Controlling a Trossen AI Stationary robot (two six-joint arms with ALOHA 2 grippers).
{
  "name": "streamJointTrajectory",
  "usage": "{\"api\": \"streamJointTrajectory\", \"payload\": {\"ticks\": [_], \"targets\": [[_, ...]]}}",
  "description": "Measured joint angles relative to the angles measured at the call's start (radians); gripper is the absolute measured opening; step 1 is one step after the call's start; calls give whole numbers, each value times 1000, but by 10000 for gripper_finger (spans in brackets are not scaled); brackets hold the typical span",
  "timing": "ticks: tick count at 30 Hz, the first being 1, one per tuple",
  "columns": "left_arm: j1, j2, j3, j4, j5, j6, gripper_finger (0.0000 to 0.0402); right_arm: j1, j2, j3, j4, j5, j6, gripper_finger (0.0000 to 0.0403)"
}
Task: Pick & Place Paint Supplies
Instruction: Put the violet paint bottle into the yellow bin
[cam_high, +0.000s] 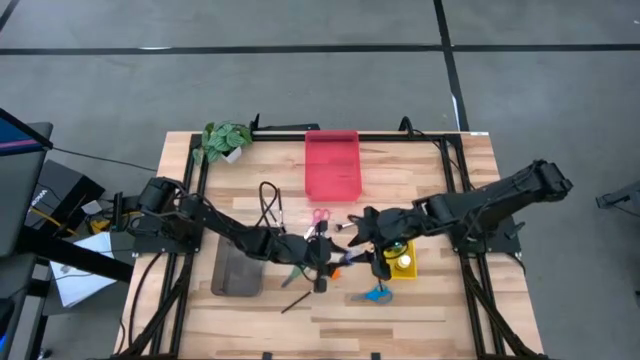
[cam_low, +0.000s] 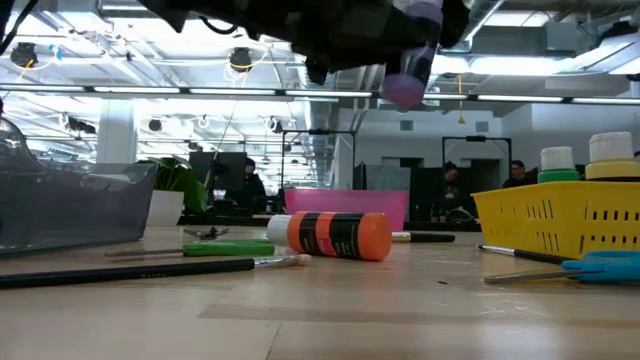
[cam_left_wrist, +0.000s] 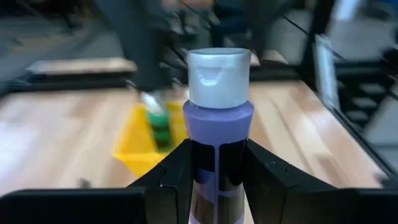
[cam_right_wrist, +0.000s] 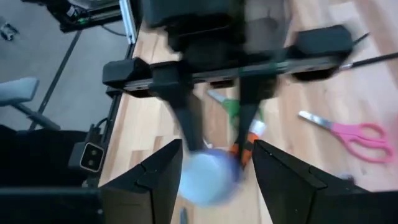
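Grey floor; seemingly office-like room behind.

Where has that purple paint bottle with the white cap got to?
The purple paint bottle is off the table, clamped in the left tool near the table's middle. It hangs above the orange bottle, facing the right tool, with the yellow tray beyond.

Left gripper raised above the table, fingers clamped together, right gripper faced opposite, fingers spread
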Motion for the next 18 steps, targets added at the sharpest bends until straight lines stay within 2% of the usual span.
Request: {"api": "streamJointTrajectory", "payload": {"ticks": [10,18], "targets": [[9,-3,5,30,-2,-8,106,28,-5,15,-32,17,-9,192],[9,-3,4,35,-2,-84,106,56,-5,16,-45,92,-32,190]]}}
